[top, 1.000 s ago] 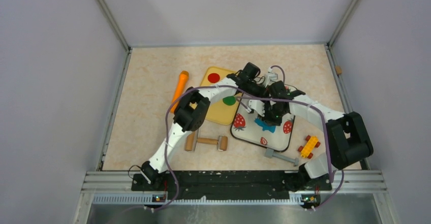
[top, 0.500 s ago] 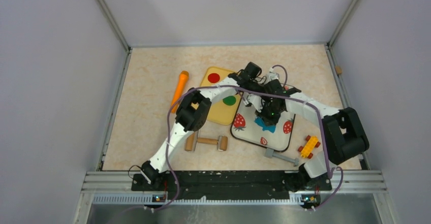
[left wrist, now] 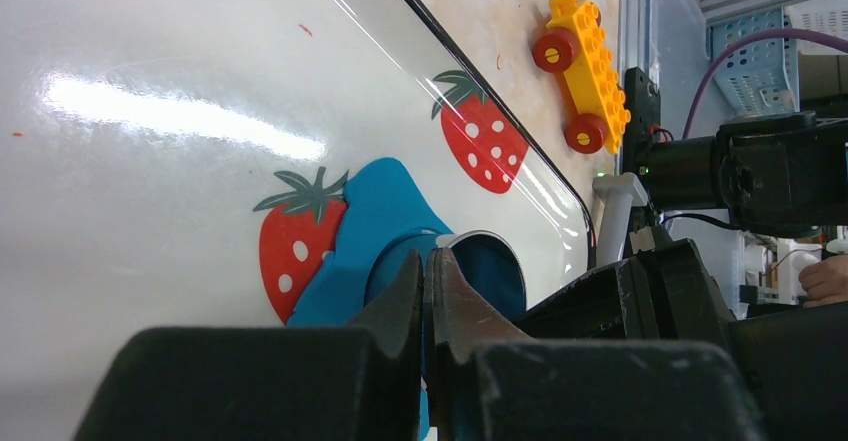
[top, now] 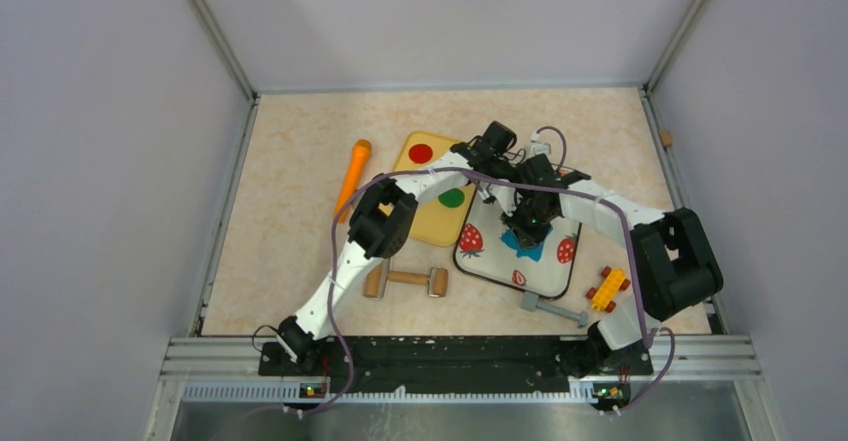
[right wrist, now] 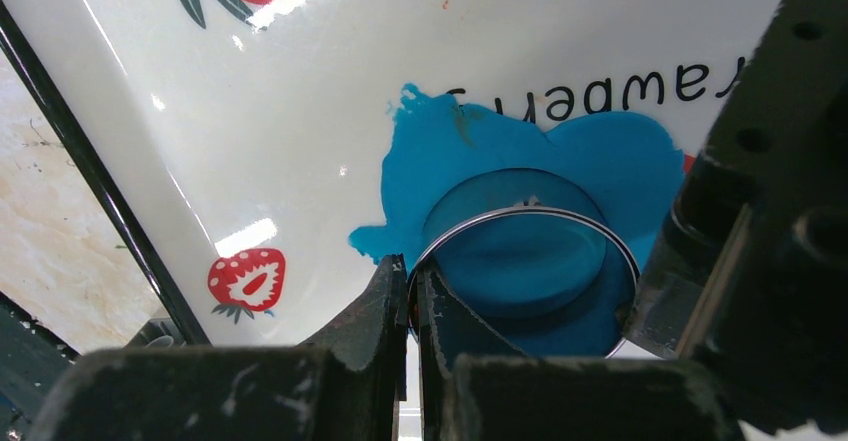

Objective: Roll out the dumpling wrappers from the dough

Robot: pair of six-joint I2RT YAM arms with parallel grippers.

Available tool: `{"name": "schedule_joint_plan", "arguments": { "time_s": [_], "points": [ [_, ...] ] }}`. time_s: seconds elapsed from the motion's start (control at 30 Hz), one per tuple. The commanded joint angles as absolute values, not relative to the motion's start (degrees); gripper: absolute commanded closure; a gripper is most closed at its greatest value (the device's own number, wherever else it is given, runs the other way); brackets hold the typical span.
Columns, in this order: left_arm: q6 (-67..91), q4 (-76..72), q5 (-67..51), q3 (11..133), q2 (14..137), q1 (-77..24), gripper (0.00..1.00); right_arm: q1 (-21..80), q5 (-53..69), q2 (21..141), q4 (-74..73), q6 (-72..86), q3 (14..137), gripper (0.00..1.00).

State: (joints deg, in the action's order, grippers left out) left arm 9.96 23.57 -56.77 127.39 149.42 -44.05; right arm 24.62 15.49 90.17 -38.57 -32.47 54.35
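Note:
The blue dough point(top: 522, 244) lies flattened and ragged on the white strawberry tray point(top: 545, 276). A round metal cutter ring point(right wrist: 525, 210) stands over it, and a clean round wrapper disc point(right wrist: 515, 261) is outlined in the dough point(right wrist: 620, 161) inside the ring. My right gripper point(right wrist: 410, 281) is shut on the ring's near rim. My left gripper point(left wrist: 428, 266) is shut on the ring's point(left wrist: 490, 246) wall from the other side, over the dough point(left wrist: 370, 211). From above, both grippers point(top: 508, 209) point(top: 530, 227) crowd over the dough and hide most of it.
A yellow board point(top: 430, 223) left of the tray holds a red disc point(top: 421, 152) and a green disc point(top: 451, 198). An orange tool point(top: 353, 173) lies further left. A wooden rolling pin point(top: 405, 280), a grey tool point(top: 553, 309) and a yellow toy car point(top: 608, 288) lie in front.
My right arm has shifted slightly left and towards the back over the tray. My left arm has barely moved. The dough stays on the tray.

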Motion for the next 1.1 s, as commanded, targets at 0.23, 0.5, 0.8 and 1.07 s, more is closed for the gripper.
{"name": "schedule_joint_plan", "arguments": {
  "time_s": [0.23, 0.5, 0.8, 1.07],
  "points": [
    [6.1, 24.2, -54.2, 128.2, 150.5, -47.6, 1.00, 27.1, 21.5, 93.1, -36.4, -39.7, 54.2, 1.00],
    [7.1, 21.7, -54.6, 120.0, 146.1, -45.1, 1.00, 27.1, 21.8, 91.9, -43.0, -50.5, 53.8, 1.00],
    [2.0, 25.0, -54.3, 114.5, 141.5, -44.0, 1.00, 27.1, 20.7, 91.6, -48.7, -56.8, 54.6, 1.00],
    [0.5, 25.7, -53.4, 112.3, 140.3, -43.3, 1.00, 26.0, 18.1, 90.7, -50.9, -60.5, 54.9, 1.00]
  ]
}}
